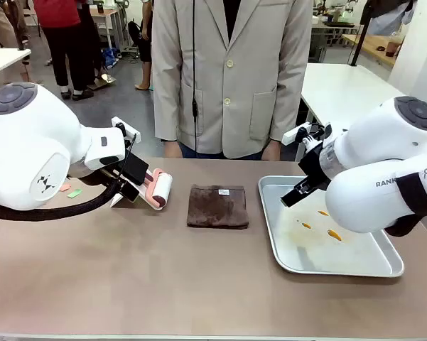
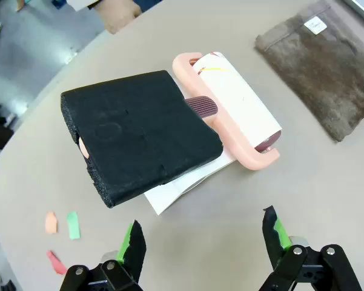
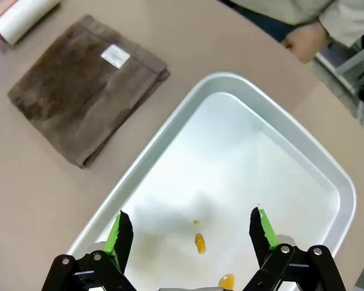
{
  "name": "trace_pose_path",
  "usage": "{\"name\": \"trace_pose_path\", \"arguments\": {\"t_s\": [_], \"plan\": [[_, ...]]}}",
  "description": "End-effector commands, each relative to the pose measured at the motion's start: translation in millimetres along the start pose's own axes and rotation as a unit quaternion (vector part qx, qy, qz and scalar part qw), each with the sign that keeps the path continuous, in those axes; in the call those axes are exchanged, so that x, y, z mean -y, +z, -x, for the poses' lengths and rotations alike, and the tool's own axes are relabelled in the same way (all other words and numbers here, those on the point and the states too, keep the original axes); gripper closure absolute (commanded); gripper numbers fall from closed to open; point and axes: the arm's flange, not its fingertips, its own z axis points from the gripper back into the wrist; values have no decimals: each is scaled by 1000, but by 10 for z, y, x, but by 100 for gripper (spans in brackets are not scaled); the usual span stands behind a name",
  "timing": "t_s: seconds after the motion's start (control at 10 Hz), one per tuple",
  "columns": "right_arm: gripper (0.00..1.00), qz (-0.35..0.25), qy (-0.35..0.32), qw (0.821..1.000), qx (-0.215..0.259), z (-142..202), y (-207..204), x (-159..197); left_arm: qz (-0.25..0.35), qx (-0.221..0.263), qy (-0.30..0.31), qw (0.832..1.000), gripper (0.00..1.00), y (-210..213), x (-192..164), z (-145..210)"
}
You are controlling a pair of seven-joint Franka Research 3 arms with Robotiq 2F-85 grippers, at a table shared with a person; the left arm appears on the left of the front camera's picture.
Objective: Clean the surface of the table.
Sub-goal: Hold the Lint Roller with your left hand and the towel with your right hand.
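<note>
Tabletop (image 1: 199,277) held paper scraps (image 1: 74,192) at 9 o'clock of lint roller (image 1: 160,190). Left end effector (image 2: 202,230) hovered spread above black foam block (image 2: 139,133); needed square, centred pinch. Right end effector (image 3: 191,223) hung spread over tray (image 3: 218,77).

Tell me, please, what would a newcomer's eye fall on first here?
The orange drops in the tray at the right of the table stand out first. A brown cloth lies in the middle, with a pink roller and coloured scraps to its left.

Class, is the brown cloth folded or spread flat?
Folded: the brown cloth shows doubled layers along its edge and corner.
</note>
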Motion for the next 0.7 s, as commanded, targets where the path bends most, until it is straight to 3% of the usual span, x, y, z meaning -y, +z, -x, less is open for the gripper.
{"name": "trace_pose_path", "arguments": {"t_s": [0.0, 0.6], "plan": [[0, 0, 0, 1000, 0, -2, 1, 0, 0, 0, 0, 1000, 0, 0, 0, 0], [0, 0, 0, 1000, 0, -2, 1, 0, 0, 0, 0, 1000, 0, 0, 0, 0]]}}
